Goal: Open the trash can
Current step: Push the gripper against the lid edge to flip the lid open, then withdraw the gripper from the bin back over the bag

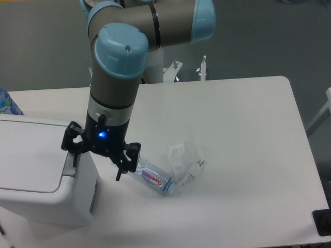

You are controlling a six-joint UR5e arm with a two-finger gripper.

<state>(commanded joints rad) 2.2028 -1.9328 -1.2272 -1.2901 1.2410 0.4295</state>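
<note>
The white boxy trash can [36, 165] stands at the table's left edge with its flat lid down. Its grey push-button strip [69, 165] runs along the lid's right side. My gripper [97, 168] points down over the can's right edge with its jaws spread wide and holds nothing. The left fingertip [75, 157] is at or just above the button strip; I cannot tell whether it touches. The right fingertip [119, 174] hangs beside the can, over the table.
A clear plastic bottle [155, 179] lies on its side just right of the gripper. A crumpled white wrapper [183, 159] lies beside it. A blue object [7, 103] shows at the far left. A black item [322, 222] sits at the table's [243, 129] front right corner.
</note>
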